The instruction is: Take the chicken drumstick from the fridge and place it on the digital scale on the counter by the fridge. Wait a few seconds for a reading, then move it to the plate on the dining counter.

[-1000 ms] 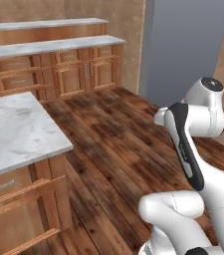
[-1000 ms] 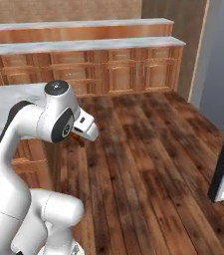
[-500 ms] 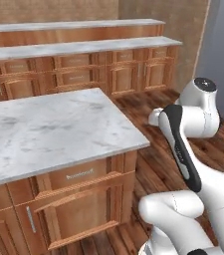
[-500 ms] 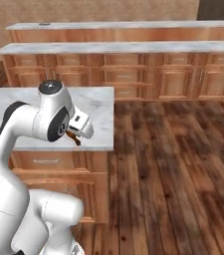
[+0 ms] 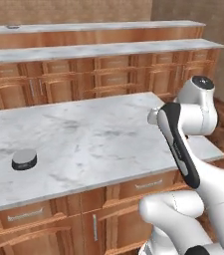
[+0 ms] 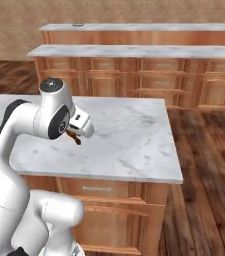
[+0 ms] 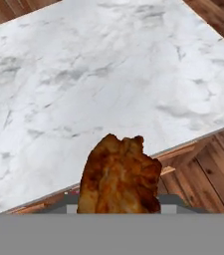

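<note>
A: Claw state?
B: The gripper is clamped on the chicken drumstick. Hand view: the reddish-brown, glossy meat rises from the bottom edge, hiding the fingertips. Right base view: a dark brown bit hangs just under the white hand.

A: Where is the drumstick relative to the counter?
B: Held in the air above the white marble counter, close to its near long edge. In the hand view that edge runs just behind the meat, with wood floor past the corner.

A: The digital scale?
B: A low dark disc with grey top, sitting on the marble at the left of the left base view, set back from the front edge, well apart from the arm.

A: Background?
B: Two tiers of wooden cabinets with pale tops along the far wall.
</note>
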### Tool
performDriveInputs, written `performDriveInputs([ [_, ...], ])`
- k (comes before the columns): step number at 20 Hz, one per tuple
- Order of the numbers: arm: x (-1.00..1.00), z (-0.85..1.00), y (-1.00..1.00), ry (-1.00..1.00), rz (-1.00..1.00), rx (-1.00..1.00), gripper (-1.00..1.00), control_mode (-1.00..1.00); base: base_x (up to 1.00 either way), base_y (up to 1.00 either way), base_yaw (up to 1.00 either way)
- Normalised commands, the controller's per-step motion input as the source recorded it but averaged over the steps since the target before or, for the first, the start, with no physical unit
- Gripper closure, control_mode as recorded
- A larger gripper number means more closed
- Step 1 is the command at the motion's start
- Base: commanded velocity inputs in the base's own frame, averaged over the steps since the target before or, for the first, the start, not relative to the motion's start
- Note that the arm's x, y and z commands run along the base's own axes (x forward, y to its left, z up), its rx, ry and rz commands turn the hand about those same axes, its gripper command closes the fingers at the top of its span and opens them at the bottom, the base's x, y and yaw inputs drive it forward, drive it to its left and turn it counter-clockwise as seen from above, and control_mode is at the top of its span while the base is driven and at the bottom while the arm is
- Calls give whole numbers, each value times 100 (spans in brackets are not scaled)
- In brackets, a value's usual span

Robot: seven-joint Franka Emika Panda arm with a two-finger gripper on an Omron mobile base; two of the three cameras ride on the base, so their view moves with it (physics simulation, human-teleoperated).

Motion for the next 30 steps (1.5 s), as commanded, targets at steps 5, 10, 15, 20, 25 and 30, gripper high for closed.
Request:
performDriveInputs([
  [5,0,0,0,0,0,0,100,100,0,100,19],
  [10,0,0,0,0,0,0,100,100,16,100,19],
  [15,0,0,0,0,0,0,100,100,28,97,18],
  [20,0,0,0,0,0,0,100,100,42,33,8],
  [25,0,0,0,0,0,0,100,100,14,1,0],
  [30,34,-19,0,10,0,0,100,-100,12,1,0],
])
